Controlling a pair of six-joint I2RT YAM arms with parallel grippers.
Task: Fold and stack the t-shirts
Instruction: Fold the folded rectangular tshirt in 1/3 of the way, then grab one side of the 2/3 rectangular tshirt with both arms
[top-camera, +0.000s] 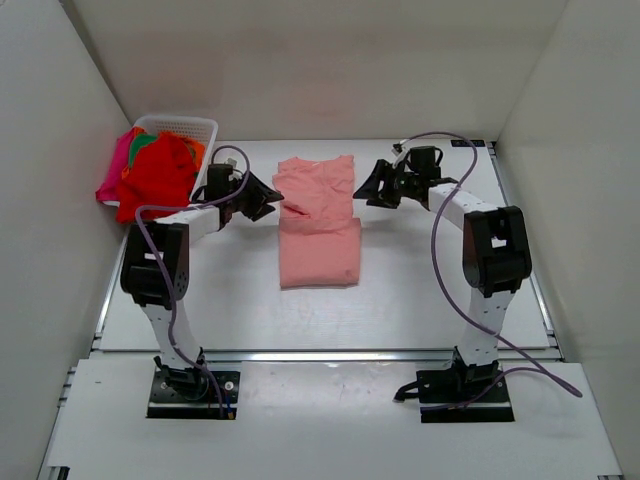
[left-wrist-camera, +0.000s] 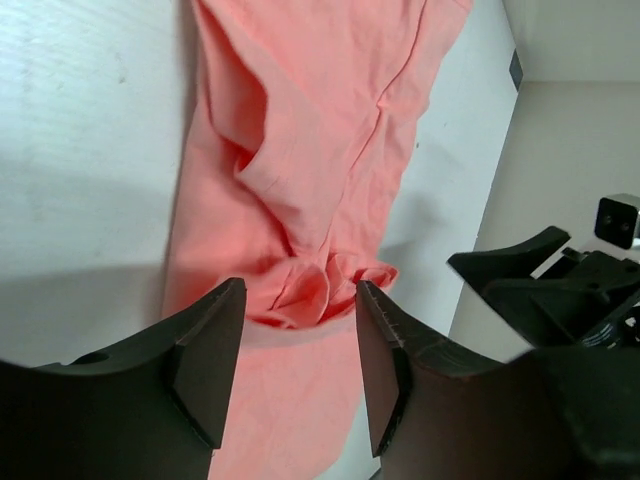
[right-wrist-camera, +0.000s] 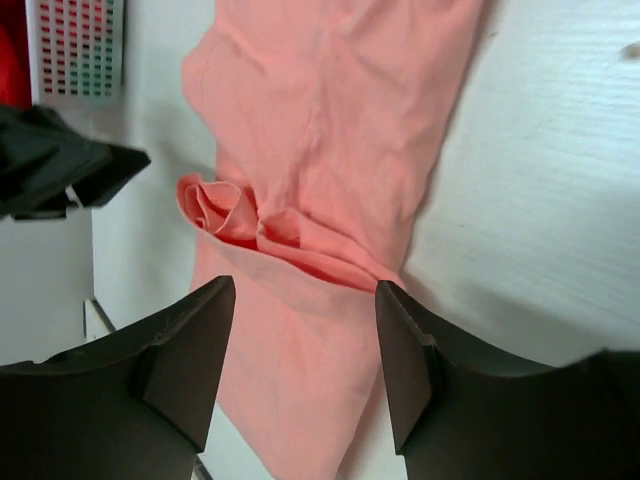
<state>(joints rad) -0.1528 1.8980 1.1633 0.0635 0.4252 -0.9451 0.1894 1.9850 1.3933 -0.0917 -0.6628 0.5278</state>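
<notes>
- Top external view: a white table (top-camera: 420, 290) sits boxed in by plain white walls (top-camera: 300, 60) at 9, 12 and 3 o'clock.
- A white lattice basket (top-camera: 195, 124) stands at the table's 10 o'clock corner. A red t-shirt (top-camera: 160, 175), a magenta t-shirt (top-camera: 112, 172) and an orange and green t-shirt (top-camera: 150, 142) are heaped over it.
- The salmon-pink t-shirt (top-camera: 318, 215) lies mid-table. Its 6 o'clock half is a flat rectangle, its 12 o'clock half is rumpled, and a bunched ridge crosses between them.
- The left gripper (top-camera: 268, 195) hangs at the ridge's 9 o'clock end with its fingers spread and gripping nothing. In its wrist view the bunched cloth shows in the gap.
- The right gripper (top-camera: 368, 188) hangs at the shirt's 3 o'clock edge, also spread wide and empty, with the ridge seen between its fingers.
</notes>
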